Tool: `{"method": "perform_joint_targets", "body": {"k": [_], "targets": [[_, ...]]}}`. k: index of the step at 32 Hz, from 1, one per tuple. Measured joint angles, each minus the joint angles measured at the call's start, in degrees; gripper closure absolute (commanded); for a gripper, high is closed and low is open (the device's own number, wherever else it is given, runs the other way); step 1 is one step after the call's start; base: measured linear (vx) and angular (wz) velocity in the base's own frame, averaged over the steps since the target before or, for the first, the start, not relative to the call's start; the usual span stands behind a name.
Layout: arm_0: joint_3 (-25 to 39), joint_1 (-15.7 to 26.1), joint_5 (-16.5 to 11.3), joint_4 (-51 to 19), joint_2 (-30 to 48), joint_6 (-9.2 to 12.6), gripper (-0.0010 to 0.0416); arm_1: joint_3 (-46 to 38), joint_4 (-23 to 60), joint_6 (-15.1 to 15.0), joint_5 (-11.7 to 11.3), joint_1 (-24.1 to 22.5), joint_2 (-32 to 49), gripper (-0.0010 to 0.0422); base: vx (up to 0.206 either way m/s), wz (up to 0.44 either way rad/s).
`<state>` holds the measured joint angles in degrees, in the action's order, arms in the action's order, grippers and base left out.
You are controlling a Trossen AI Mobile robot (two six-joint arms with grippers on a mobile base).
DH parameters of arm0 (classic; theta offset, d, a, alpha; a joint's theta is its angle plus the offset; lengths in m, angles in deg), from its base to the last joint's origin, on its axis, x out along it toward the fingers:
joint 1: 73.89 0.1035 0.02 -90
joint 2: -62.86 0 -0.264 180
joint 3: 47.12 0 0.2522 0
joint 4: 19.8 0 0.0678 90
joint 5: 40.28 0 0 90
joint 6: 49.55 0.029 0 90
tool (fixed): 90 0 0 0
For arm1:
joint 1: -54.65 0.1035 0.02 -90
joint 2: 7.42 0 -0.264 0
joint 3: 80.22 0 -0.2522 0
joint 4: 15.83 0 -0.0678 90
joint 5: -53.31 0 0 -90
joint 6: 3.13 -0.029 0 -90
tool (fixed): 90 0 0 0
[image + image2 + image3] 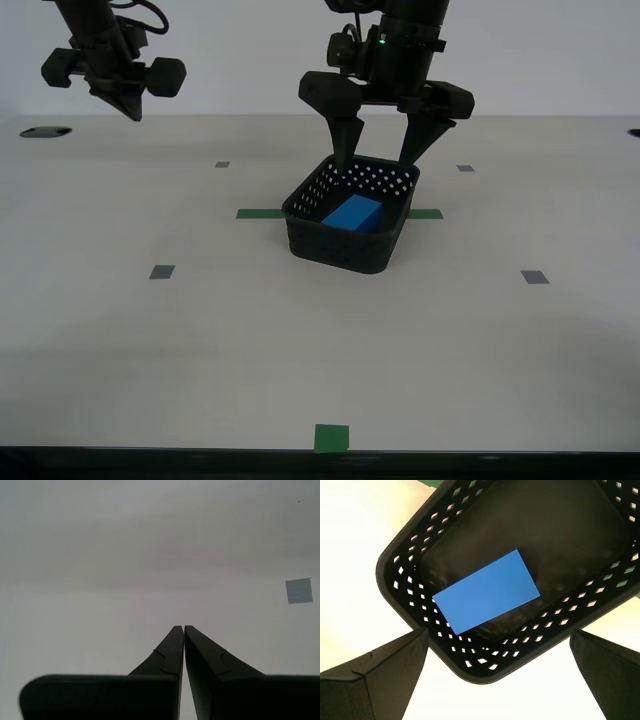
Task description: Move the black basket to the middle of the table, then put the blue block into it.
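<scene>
The black basket (345, 248) stands near the middle of the table (200, 330), across the green tape strip (260, 213). The blue block (353, 214) lies flat on its floor. My first gripper (376, 160) hangs open just above the basket's far rim, a finger to each side, holding nothing. The first wrist view looks down into the basket (387, 575) at the block (486, 591) between the spread gripper (498, 631). My second gripper (133, 112) is shut and empty, raised at the exterior view's far left. Its wrist view shows its closed gripper (183, 628) over bare table.
Grey tape squares (161, 272) (534, 277) lie to either side of the basket, and one shows in the second wrist view (299, 590). A green square (331, 438) marks the table's front edge. A dark hole (45, 131) sits at the far left corner.
</scene>
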<state>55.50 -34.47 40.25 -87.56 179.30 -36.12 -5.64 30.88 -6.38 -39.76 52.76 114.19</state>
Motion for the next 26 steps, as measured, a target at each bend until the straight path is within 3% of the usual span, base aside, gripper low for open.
{"method": "perform_joint_targets", "body": {"k": [26], "targets": [[0.0,0.0,0.0,2.2,0.0,0.0,0.0012,0.0,-1.4,0.0,0.0,0.0,0.0,0.0412,0.0,0.0]]}}
